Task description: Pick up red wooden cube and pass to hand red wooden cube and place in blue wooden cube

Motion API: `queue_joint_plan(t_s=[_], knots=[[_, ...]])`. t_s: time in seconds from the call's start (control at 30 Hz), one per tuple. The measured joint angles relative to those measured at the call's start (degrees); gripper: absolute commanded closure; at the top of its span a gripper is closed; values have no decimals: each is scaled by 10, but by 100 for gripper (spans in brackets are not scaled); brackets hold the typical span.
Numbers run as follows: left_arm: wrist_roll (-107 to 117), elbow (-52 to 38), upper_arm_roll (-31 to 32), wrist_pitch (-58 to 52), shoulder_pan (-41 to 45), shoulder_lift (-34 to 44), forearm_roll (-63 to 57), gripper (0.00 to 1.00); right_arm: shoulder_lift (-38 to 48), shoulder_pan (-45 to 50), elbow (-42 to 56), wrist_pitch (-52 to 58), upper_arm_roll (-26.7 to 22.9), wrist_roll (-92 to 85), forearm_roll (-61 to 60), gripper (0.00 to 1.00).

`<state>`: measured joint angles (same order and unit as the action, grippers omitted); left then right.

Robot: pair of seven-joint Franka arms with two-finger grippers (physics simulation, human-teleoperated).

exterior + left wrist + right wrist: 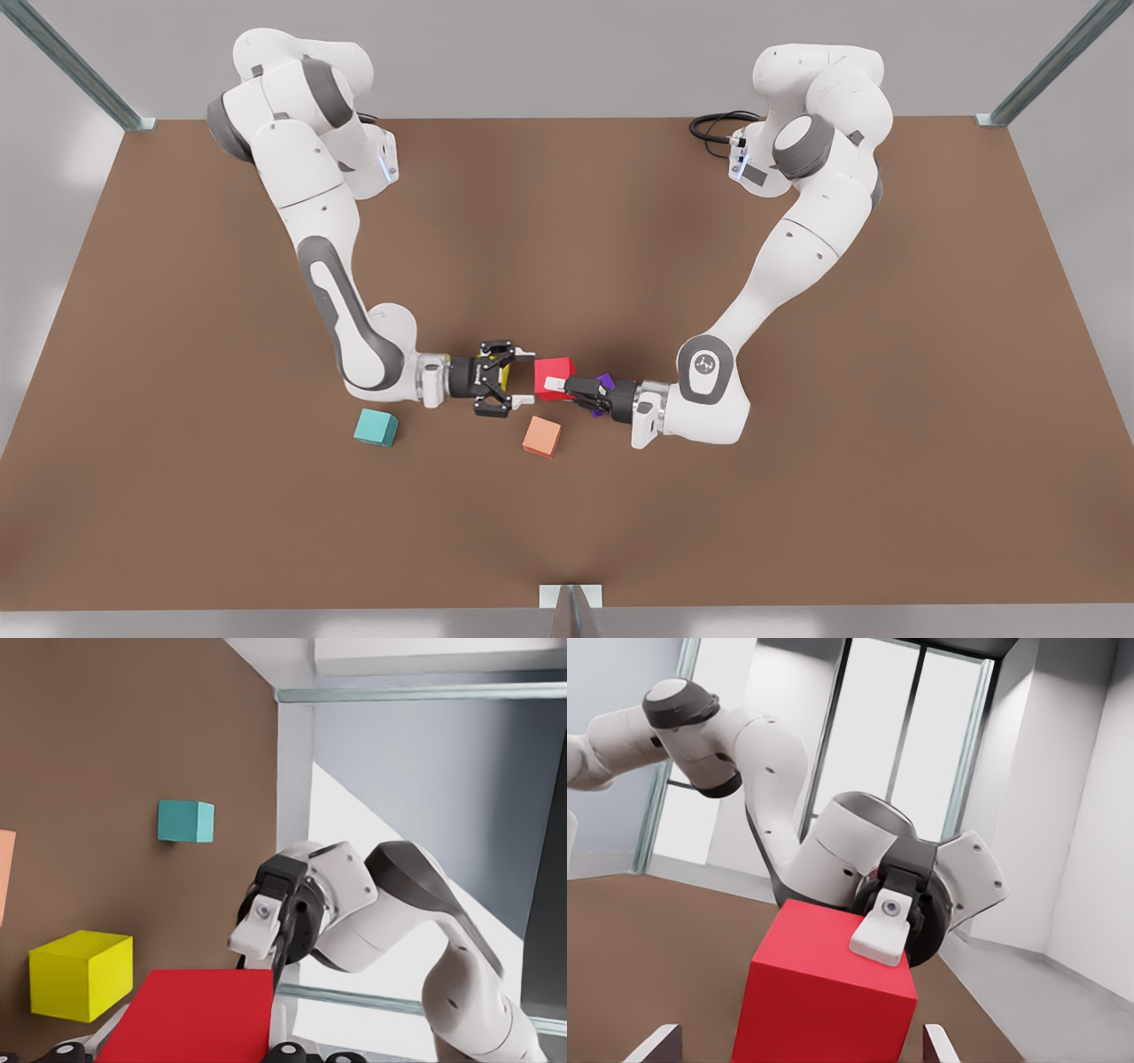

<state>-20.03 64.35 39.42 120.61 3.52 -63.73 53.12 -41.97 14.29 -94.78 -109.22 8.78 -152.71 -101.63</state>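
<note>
Left gripper, on the arm at the front view's right, is clamped on the red wooden cube. One white finger pad lies flat on a face of the cube. The cube sits just below the centre of the front view, held at gripper level above the table. Its edges are equal, so it has no long axis. One face is turned toward each gripper.

Right gripper, on the arm at the front view's left, faces the cube with its fingers spread wide. In the right wrist view its fingertips stand on either side of the cube, apart from it.

Both forearms run level and point inward, so the two grippers meet nose to nose. Each elbow is bent low and each shoulder rises at the upper edge of the table.

The blue wooden cube rests on the table at lower left of centre, well apart from the red one. A salmon-orange cube lies just below the grippers. A yellow cube lies beneath the right gripper, and a purple cube shows beside the left one.

The table is plain matte brown, edged by metal frame posts. Pale walls and tall windows lie beyond.
</note>
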Motion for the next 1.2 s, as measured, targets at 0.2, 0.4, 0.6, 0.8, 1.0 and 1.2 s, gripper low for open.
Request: queue_joint_plan(t_s=[0.2,0.4,0.6,0.8,1.0,1.2], knots=[[-8,0,0,0,0,0,0,29,-3,1,2,-9,4,-9,-5,0],[-13,0,1,1,3,1,1,29,-11,2,6,-18,12,-16,-10,0],[-17,0,1,1,3,0,1,29,-12,2,7,-29,23,-20,-19,0],[-20,0,1,2,3,0,1,29,-18,2,14,-45,36,-23,-23,0],[-21,0,5,10,7,-1,7,29,-23,2,16,-58,46,-25,-29,0],[-23,0,5,15,7,-2,11,29,-24,1,18,-67,50,-25,-30,28]])
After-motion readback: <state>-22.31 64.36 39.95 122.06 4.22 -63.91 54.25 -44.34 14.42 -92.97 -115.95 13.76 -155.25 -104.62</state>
